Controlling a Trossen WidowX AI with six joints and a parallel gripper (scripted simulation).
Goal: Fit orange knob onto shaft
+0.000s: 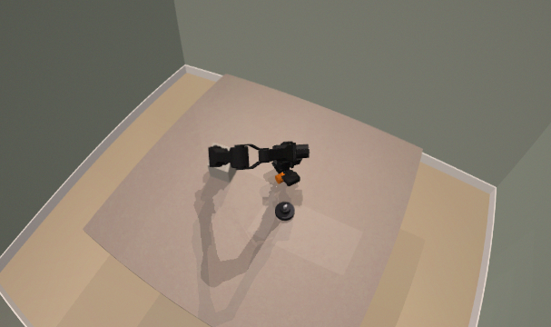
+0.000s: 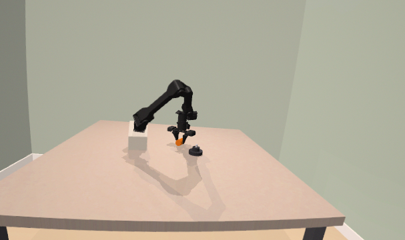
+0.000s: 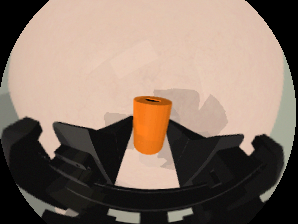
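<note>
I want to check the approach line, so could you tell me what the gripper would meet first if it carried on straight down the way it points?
The orange knob lying between the gripper fingers, then probably the table just beneath it.
</note>
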